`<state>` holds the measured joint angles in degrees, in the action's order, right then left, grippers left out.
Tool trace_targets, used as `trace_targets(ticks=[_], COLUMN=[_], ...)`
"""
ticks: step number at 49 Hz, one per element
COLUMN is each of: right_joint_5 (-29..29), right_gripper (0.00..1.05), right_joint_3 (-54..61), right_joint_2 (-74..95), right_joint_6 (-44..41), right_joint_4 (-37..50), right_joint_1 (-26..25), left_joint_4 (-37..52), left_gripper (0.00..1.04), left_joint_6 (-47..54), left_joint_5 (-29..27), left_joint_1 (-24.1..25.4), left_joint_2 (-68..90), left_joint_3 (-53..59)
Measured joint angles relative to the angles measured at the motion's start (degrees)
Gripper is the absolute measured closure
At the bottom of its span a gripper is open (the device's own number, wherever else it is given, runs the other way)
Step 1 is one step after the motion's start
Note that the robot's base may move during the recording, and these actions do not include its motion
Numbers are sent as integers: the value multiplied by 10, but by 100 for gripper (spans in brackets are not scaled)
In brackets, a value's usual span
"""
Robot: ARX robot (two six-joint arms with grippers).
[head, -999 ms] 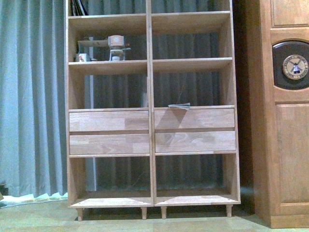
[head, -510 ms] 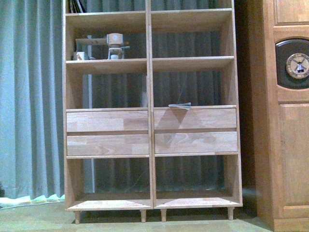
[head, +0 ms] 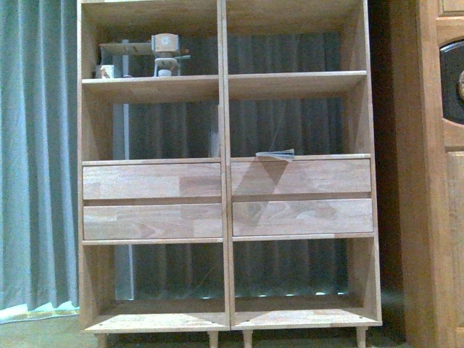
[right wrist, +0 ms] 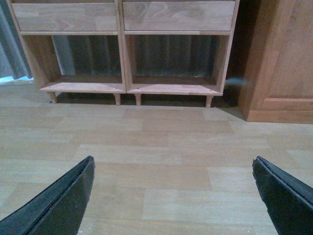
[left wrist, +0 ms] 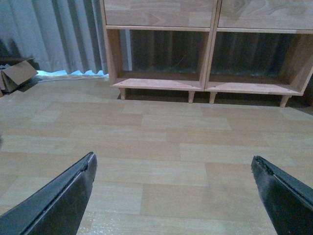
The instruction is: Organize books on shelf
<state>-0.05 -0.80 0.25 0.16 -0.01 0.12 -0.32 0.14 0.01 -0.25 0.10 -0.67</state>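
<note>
The shelf (head: 225, 239), a tall light-wood bookcase with two columns and four drawer fronts, fills the front view. One of the books (head: 275, 154) lies flat in the right compartment just above the drawers, seen edge-on, greyish-teal, its edge slightly over the front. A thin pale upright sliver (head: 216, 134) stands against the centre divider; I cannot tell what it is. My left gripper (left wrist: 172, 169) is open over bare floor, facing the shelf's bottom compartments (left wrist: 161, 54). My right gripper (right wrist: 172, 169) is open too, also over floor, with nothing between its fingers.
A small wooden ornament (head: 165, 54) and a white cup (head: 106, 71) stand on an upper left shelf board. A darker wooden cabinet (head: 438, 217) stands right of the shelf. A grey curtain (head: 36, 145) hangs behind. A cardboard box (left wrist: 17, 76) lies by the curtain.
The front view has drawn closer to the shelf: it looks larger, its top row has left the picture, and the cabinet's clock has slid toward the right edge.
</note>
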Motion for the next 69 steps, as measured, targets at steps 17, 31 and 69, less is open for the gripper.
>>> trace_targets(ticks=[17, 31, 69], right_joint_5=[0, 0, 0], right_gripper=[7, 7, 7], right_joint_3=[0, 0, 0], right_joint_2=[0, 0, 0], right_joint_6=[0, 0, 0], right_joint_4=[0, 0, 0], right_joint_1=[0, 0, 0], left_joint_4=[0, 0, 0], left_gripper=[7, 7, 7], left_joint_6=[0, 0, 0], left_joint_5=[0, 0, -1], left_joint_1=[0, 0, 0], left_joint_2=[0, 0, -1], left_joint_3=[0, 0, 0])
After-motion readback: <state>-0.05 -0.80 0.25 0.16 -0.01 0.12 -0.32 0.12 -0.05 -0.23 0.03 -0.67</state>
